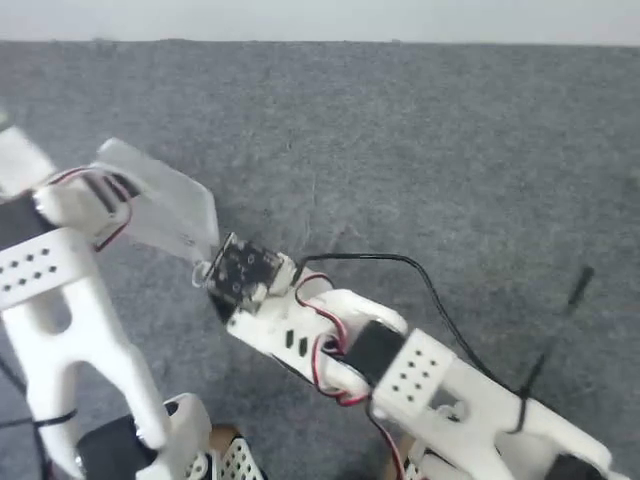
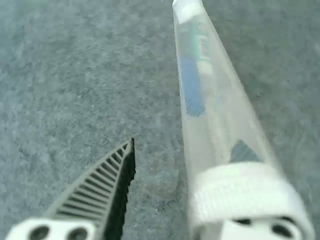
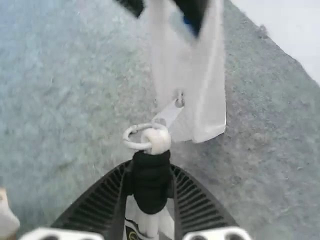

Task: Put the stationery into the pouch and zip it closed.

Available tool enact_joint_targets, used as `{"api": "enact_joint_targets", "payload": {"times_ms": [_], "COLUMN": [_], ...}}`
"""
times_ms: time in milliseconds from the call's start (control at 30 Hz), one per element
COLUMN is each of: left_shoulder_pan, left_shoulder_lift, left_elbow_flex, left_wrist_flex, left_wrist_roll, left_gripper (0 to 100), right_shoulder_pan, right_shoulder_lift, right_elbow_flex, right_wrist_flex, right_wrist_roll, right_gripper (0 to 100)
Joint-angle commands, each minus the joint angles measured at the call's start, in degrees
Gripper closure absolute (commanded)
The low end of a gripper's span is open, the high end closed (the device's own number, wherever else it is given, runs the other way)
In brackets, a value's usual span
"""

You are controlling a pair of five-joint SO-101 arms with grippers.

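The translucent flat plastic pouch (image 1: 165, 205) was seen at about 9 o'clock in the high view, tilted over the grey felt-like tabletop (image 1: 420, 140), with its lower corner turned toward 5 o'clock. A blue piece of stationery (image 2: 192, 90) could be made out inside it through the wall, though its kind could not be told.

The left hand (image 2: 170, 190) was found at the pouch's 9 o'clock end. Its jaws stood apart: the black ribbed finger (image 2: 107, 187) was kept clear of the pouch with bare tabletop showing between them, while the pouch lay along the other finger, beneath a white band (image 2: 245, 192).

The right hand (image 1: 215, 275) was placed at the pouch's 5 o'clock corner. Its two ribbed fingers were drawn in tight against a black-wrapped peg with a white tip (image 3: 150, 182), which was gripped between them. The white tip was passed through the thin metal ring (image 3: 125, 137) of the zip (the ring hung from a small pull tab (image 3: 167, 114) at the pouch's edge).
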Motion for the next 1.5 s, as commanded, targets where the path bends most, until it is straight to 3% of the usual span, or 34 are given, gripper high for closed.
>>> {"api": "enact_joint_targets", "payload": {"times_ms": [0, 167, 500, 833, 1067, 1300, 1467], "left_shoulder_pan": [6.07, 16.44, 38.15, 38.86, 38.68, 39.12, 39.12], "left_shoulder_lift": [-0.88, -0.97, -0.97, -2.99, -11.34, -21.19, -23.56], "left_elbow_flex": [-4.88, -8.31, -15.43, -22.2, -19.38, -9.8, -7.25], "left_wrist_flex": [0.18, 0.62, 10.29, 13.36, 13.36, 13.19, 13.19], "left_wrist_roll": [-3.87, -10.46, -26.64, -26.64, -28.48, -30.51, -30.51], "left_gripper": [71, 71, 71, 71, 71, 71, 71], "right_shoulder_pan": [-1.19, -1.1, -0.84, 5.67, 6.55, 16.04, 17.8], "right_shoulder_lift": [-7.25, -15.6, -38.99, -46.02, -46.46, -45.93, -45.93], "right_elbow_flex": [-0.18, 5.8, 16.35, 18.9, 18.99, 19.78, 21.27], "right_wrist_flex": [7.08, 8.92, 8.92, 8.92, 8.92, 1.89, -1.1], "right_wrist_roll": [8.53, 9.05, 9.14, 5.98, 5.89, 3.08, 2.99], "right_gripper": [99.2, 99.2, 99.2, 99.2, 99.2, 99.2, 99.2]}}
